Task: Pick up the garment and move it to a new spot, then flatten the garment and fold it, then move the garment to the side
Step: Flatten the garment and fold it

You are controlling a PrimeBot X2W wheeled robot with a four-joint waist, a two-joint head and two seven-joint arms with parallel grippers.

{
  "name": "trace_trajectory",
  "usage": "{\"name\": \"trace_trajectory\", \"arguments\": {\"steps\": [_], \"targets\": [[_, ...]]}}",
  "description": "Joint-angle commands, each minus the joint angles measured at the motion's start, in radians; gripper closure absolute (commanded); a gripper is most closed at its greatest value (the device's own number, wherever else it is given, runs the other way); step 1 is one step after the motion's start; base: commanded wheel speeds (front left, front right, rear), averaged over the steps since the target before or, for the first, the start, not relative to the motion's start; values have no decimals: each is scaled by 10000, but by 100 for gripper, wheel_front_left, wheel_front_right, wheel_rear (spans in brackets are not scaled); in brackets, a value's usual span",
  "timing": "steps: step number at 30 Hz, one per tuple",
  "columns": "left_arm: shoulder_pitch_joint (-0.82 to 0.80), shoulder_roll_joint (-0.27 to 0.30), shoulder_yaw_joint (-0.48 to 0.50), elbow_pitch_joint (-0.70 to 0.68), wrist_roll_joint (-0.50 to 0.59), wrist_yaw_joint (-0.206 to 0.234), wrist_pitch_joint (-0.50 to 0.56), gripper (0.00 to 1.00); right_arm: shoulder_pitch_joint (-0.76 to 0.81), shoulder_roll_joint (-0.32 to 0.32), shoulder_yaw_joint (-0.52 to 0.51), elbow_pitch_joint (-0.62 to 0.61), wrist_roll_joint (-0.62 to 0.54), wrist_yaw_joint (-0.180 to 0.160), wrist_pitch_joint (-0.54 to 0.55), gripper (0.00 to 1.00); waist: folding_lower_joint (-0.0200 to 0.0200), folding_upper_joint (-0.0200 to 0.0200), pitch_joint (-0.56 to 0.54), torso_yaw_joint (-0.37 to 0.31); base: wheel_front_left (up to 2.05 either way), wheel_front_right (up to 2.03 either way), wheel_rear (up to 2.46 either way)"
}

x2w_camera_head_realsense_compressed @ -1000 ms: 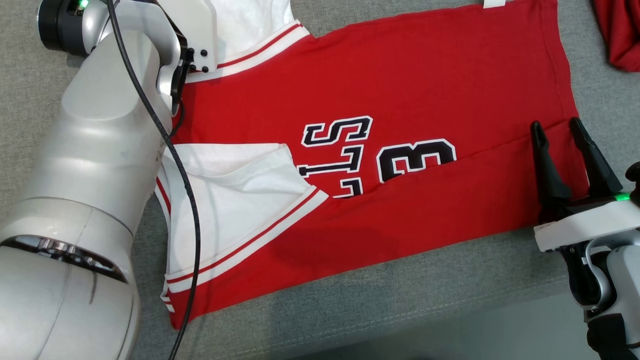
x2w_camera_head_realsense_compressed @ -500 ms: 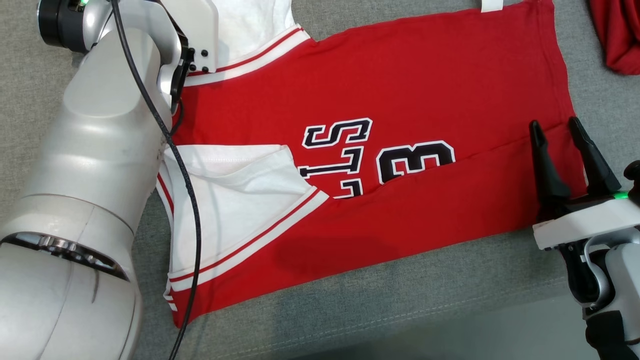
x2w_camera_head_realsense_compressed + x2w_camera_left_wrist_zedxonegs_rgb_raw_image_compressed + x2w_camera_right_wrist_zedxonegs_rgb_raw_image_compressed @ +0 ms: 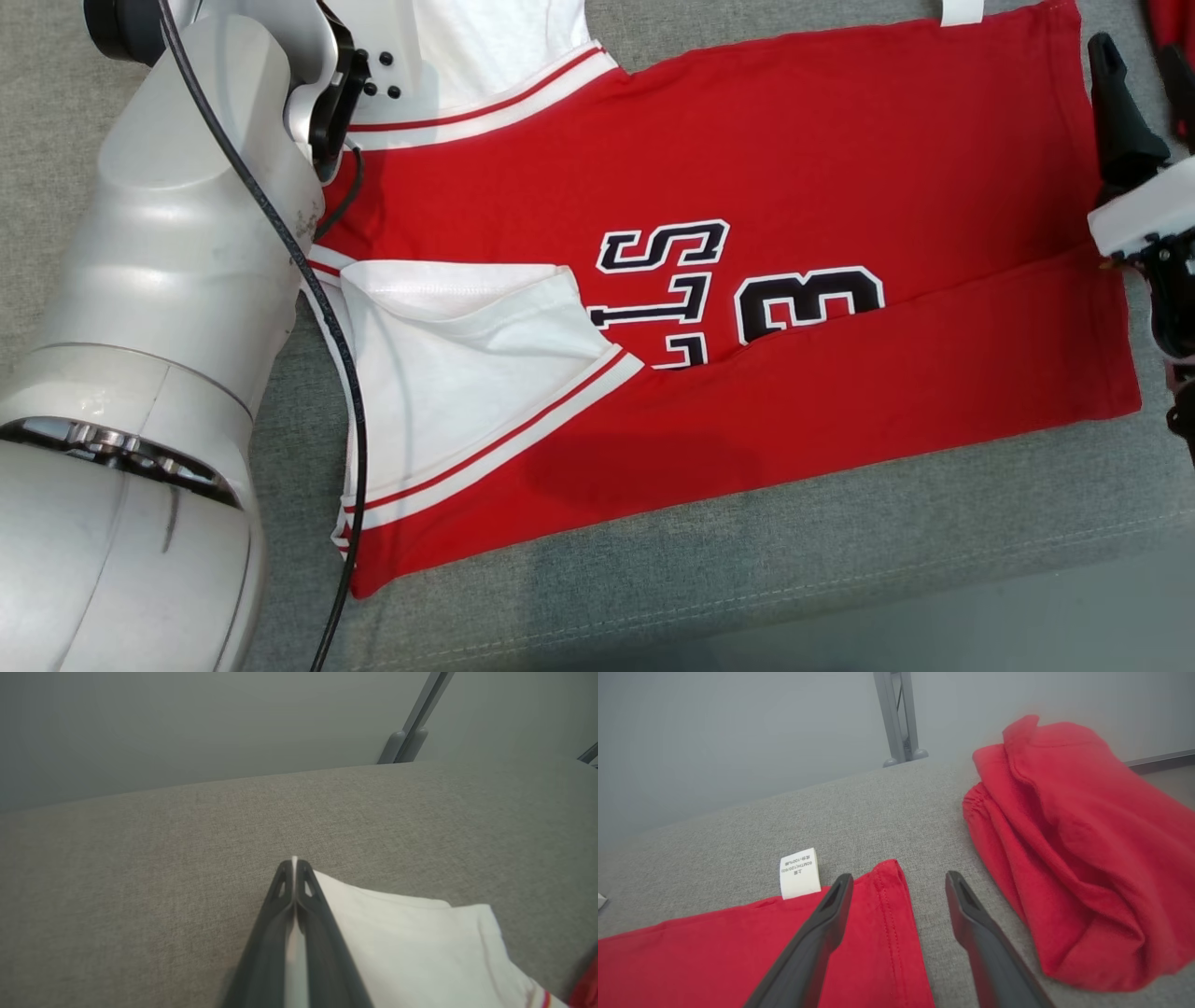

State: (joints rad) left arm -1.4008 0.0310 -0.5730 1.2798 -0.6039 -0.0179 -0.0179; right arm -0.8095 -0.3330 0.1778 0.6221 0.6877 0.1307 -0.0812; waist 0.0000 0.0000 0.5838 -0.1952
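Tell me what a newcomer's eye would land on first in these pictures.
The red jersey with black lettering, spread across the grey cushion, dominates the head view. At its far left the left gripper is pinched shut on a white sleeve; at its far right corner the right gripper stands open, beside a crumpled red garment.

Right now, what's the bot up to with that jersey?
It is mid-fold on a red jersey laid out on the grey cushion. The near long edge is already folded over the lower part of the lettering. The left tool is shut on the edge of the far white sleeve. The right tool is open, straddling the hem corner by the care label, holding nothing. A second red garment sits bunched beside that corner, apart from the jersey.
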Motion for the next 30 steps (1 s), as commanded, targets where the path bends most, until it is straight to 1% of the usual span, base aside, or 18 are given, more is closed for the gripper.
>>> {"name": "trace_trajectory", "arguments": {"steps": [1,7,8,10,11,12,13,14,16,19,20,21,25,30], "targets": [[-510,246,62,-278,-69,-98,-46,100,-181,-242,258,84,156,0,248,0,0,0,35,66,0,0,0],[-626,220,-67,-445,-123,-184,-28,100,-1479,-356,977,1351,573,0,1109,0,0,0,126,229,0,0,0],[-649,217,-89,-467,-128,-189,-25,100,-1663,-346,1081,1533,652,0,1218,2,0,0,145,243,0,0,0],[-692,213,-157,-510,-110,-190,-26,100,-2009,-331,1276,1873,802,0,1397,9,0,0,177,272,0,0,0],[-711,212,-183,-527,-110,-187,-19,100,-2166,-326,1353,2055,885,0,1498,19,0,0,193,283,0,0,0],[-729,210,-204,-545,-115,-188,-10,100,-2321,-341,1432,2236,932,0,1573,23,0,0,209,297,0,0,0],[-746,209,-232,-562,-115,-192,2,100,-2468,-356,1511,2413,963,0,1638,33,0,0,222,313,0,0,0],[-762,207,-258,-579,-117,-194,14,100,-2600,-372,1595,2581,979,0,1696,49,0,0,233,330,0,0,0],[-800,205,-305,-615,-125,-190,34,100,-2829,-382,1711,2913,1022,0,1768,58,0,0,256,360,0,0,0],[-827,202,-362,-653,-144,-177,46,100,-3106,-384,1873,3428,988,0,1842,81,0,0,269,385,0,0,0],[-827,201,-381,-659,-150,-168,51,100,-3189,-360,1915,3598,979,0,1882,94,0,0,270,386,0,0,0],[-825,201,-398,-662,-156,-161,56,100,-3263,-330,1995,3726,948,0,1930,100,0,0,268,383,0,0,0],[-835,208,-453,-711,-156,-161,-73,100,-3511,-256,2229,4021,832,0,1790,100,0,0,254,371,0,0,0],[-1036,394,-543,-1022,6,-162,-930,100,-3933,-296,2229,4014,785,0,663,100,0,0,284,394,0,0,0]]}}
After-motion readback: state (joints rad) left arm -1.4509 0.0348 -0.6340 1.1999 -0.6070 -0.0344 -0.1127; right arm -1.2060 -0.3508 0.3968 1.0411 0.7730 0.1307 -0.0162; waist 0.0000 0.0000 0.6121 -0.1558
